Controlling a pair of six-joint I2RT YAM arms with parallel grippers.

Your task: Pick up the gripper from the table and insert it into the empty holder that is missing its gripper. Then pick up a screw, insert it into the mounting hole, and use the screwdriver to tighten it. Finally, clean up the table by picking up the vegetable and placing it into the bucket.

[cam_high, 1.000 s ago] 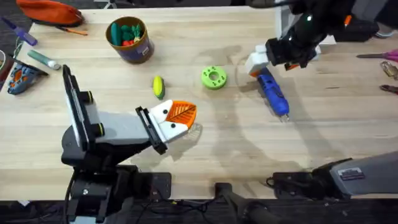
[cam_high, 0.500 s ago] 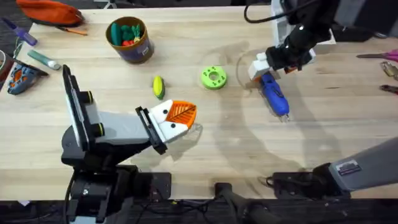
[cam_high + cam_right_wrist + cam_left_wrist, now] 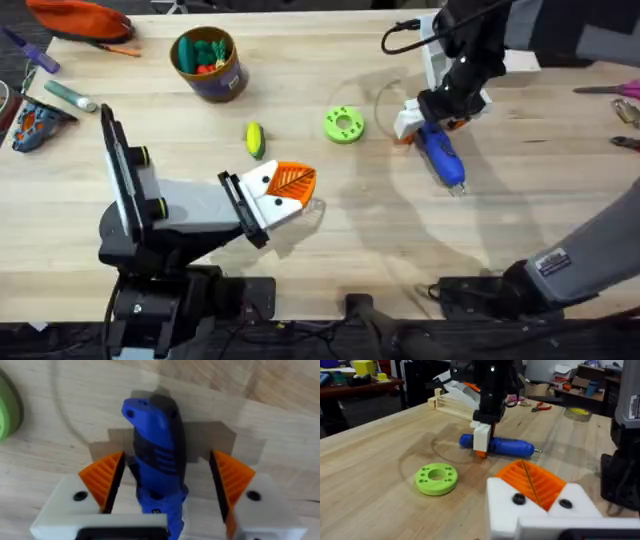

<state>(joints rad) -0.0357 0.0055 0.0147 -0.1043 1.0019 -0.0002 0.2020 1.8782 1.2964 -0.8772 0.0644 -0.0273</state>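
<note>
Right gripper: Your right gripper (image 3: 425,118) is in the upper right of the overhead view. It is down over the screwdriver (image 3: 440,154). Its pads (image 3: 104,480) are spread wide, one on each side of the blue body, and not squeezing. I think you are lined up to grab it.
Left gripper: Your left gripper (image 3: 290,192) is held up near the middle. Both orange tips look fitted. It is shut.
Bucket: The bucket (image 3: 213,81) sits in the upper left. It has small green and red toys inside.
Vegetable: The vegetable (image 3: 255,139) lies on the table, between the bucket and your left gripper, near the green disc (image 3: 343,125).
</note>
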